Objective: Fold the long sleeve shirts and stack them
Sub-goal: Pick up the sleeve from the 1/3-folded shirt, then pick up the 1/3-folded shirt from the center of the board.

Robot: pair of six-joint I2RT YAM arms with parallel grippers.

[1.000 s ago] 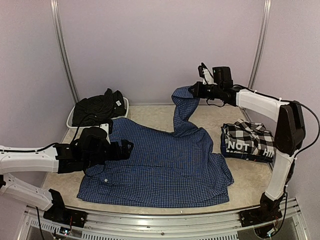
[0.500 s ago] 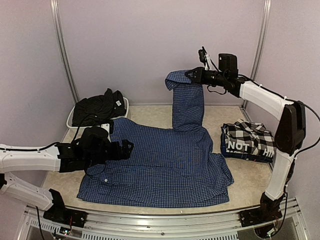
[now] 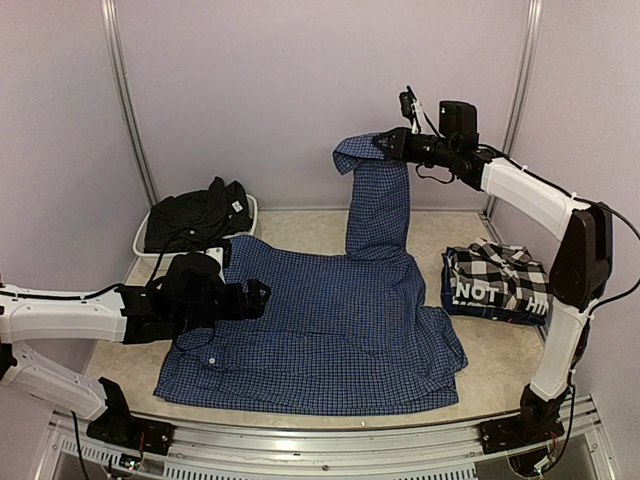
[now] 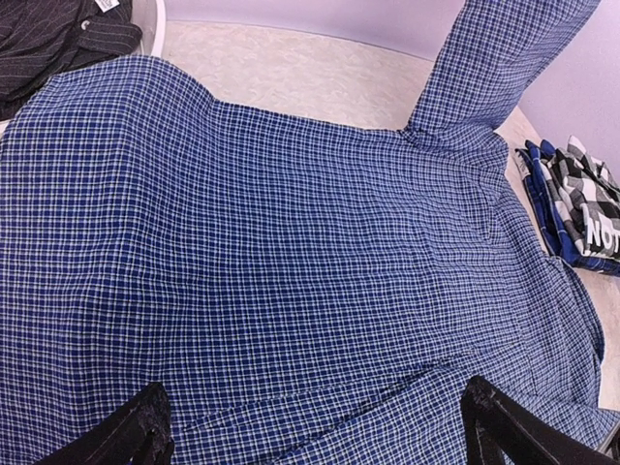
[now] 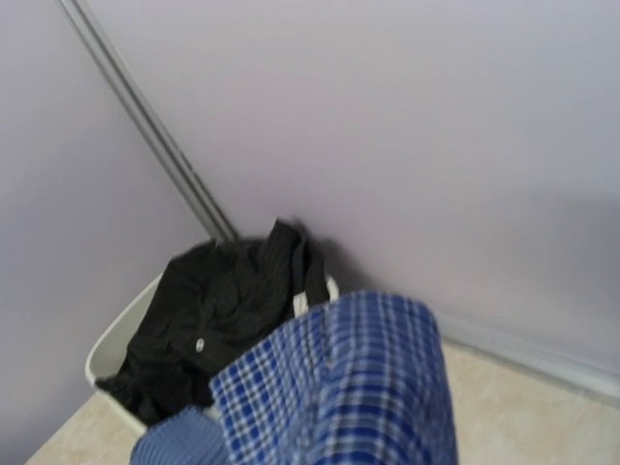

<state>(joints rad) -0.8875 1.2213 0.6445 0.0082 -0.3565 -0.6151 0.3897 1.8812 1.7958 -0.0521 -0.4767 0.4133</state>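
Task judged roughly one-third done: black-and-white check shirt [image 3: 495, 283] folded at the counter's [image 3: 500, 362] right; blue shirt [image 3: 320, 340] spread flat mid-counter, one sleeve [image 3: 378, 205] raised by the clamped right end effector [image 3: 380, 146], left end effector [image 3: 257, 296] wide above its left side; black shirt [image 3: 195, 215] unfolded in a white tub [image 3: 140, 243].

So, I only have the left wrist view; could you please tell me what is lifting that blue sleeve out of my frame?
Observer: The right gripper, jaws shut, holds one sleeve of the blue check shirt up near the back wall.
Operator: Thank you. Is the black shirt loose on the table?
Observer: No, the black shirt lies bunched in a white tray at the far left corner.
Operator: And where is my own gripper?
Observer: The left gripper hovers, jaws open, over the left part of the spread shirt.
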